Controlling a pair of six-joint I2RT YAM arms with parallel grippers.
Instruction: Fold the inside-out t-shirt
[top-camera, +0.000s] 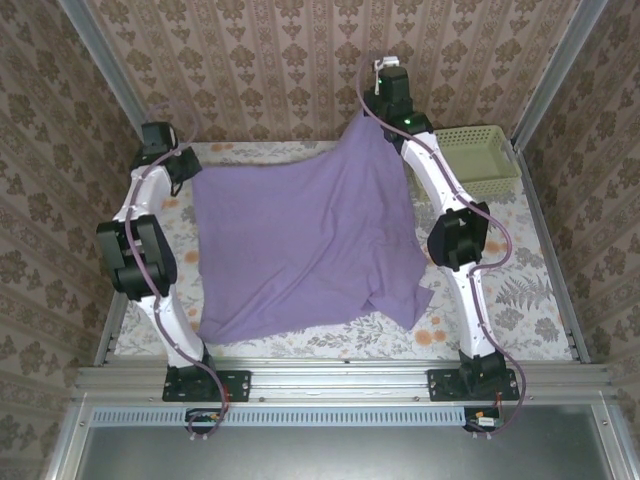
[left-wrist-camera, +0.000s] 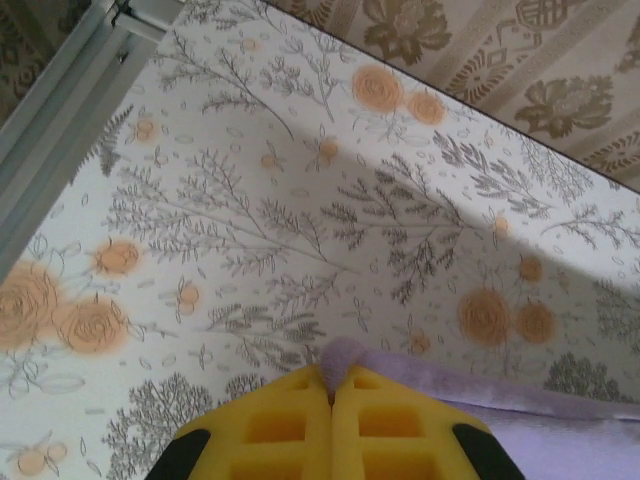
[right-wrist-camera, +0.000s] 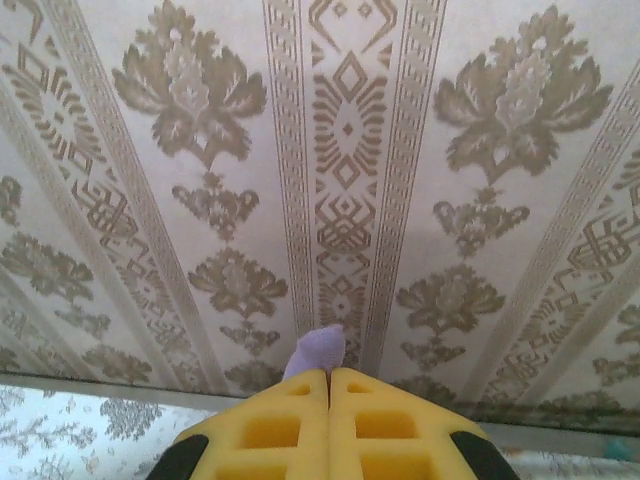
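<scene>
Your t-shirt (top-camera: 300, 240) lies spread across the middle of the top view, covering much of the table (top-camera: 525, 290). Your left gripper (left-wrist-camera: 331, 398) is pinched tight on the far corner at the upper left, low over the table, with a small tuft of cloth poking past the yellow fingers (left-wrist-camera: 280, 430). Your right gripper (right-wrist-camera: 329, 378) is clamped on the other far corner, raised near the top centre, so the cloth slopes down from it. Expect the fabric to be light, thin and limp. It will likely sag, crease and drag, as the bunched flap at lower right suggests. Take corners or hems with a deep bite, since each pinch holds little cloth.
</scene>
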